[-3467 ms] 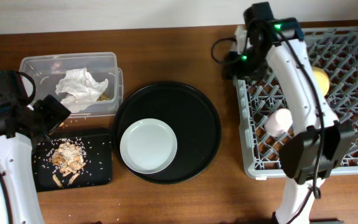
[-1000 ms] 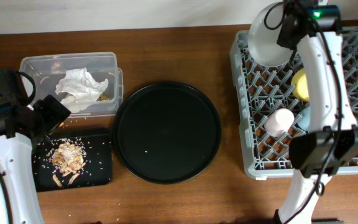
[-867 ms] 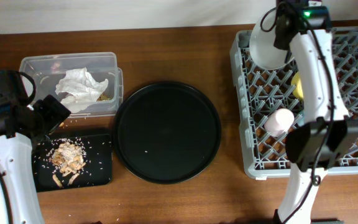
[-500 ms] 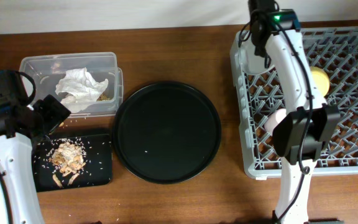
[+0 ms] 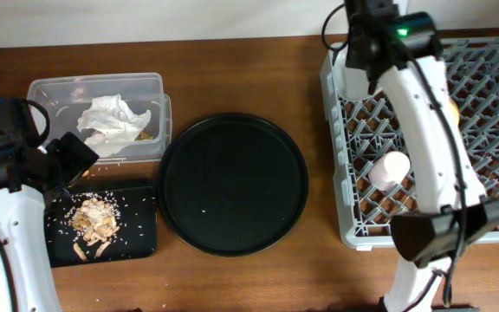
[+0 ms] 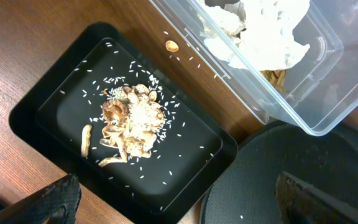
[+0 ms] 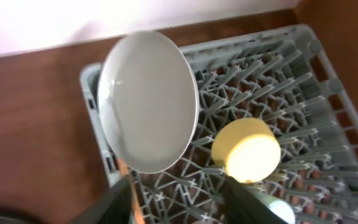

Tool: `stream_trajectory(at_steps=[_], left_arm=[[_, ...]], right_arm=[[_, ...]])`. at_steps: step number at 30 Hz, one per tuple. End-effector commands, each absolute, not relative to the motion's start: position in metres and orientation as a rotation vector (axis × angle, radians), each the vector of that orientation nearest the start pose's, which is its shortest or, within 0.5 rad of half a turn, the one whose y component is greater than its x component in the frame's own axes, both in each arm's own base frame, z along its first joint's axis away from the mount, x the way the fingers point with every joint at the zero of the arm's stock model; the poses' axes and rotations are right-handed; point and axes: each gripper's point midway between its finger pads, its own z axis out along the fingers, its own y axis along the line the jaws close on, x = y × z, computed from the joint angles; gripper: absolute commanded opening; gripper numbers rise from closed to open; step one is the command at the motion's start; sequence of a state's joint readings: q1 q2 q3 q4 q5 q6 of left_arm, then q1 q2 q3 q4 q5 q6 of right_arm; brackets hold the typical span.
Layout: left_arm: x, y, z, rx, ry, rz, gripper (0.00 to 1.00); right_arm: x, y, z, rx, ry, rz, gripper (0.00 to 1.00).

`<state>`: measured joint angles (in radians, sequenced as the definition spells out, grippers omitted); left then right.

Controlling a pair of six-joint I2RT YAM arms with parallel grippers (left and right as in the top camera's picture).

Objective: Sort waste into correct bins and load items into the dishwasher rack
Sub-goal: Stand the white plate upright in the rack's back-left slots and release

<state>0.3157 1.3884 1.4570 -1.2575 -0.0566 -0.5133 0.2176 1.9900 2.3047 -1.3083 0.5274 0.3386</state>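
Evidently the pale grey plate [image 7: 148,99] is standing on edge in the dishwasher rack [image 7: 278,81], filling the upper left of the right wrist frame. The yellow bowl [image 7: 247,149] is sitting just beside it, toward the lower right. The right gripper [image 7: 179,202] is hanging at the bottom edge with its fingers partly open and nothing between them. Blur is hiding whether a tip is brushing the plate's lower rim.

Judging by this, the step is leaving the plate seated. Doing it well is calling for a straight retreat, away from the rim, so the plate is not tipping onto the bowl.

At the left of the overhead frame, the left gripper [image 6: 179,196] is hovering wide open and empty above the black tray [image 6: 36,106] of food scraps [image 6: 132,121].
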Motion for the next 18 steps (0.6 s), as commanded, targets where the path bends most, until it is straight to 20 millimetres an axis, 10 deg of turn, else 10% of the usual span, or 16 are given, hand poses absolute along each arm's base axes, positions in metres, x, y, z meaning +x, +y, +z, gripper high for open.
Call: stream_trajectory(at_steps=[1,8,12,18], left_arm=[[0.285,0.106,0.228,-1.116,2.497,0.03,0.99],[0.285,0.106,0.228,-1.117,2.497,0.03,0.99],[0.285,0.106,0.228,-1.117,2.497,0.03,0.99],[0.285,0.106,0.228,-1.117,2.497,0.03,0.99]], right_arm=[[0.476,0.015,0.294,0.359,2.417,-0.386,0.59],[0.49,-0.071,0.283,0.736,2.362,-0.167,0.04],[0.511,-0.084,0.255,0.749,2.422,0.308,0.04],[0.532,-0.056,0.192,0.587,2.566,0.537,0.04]])
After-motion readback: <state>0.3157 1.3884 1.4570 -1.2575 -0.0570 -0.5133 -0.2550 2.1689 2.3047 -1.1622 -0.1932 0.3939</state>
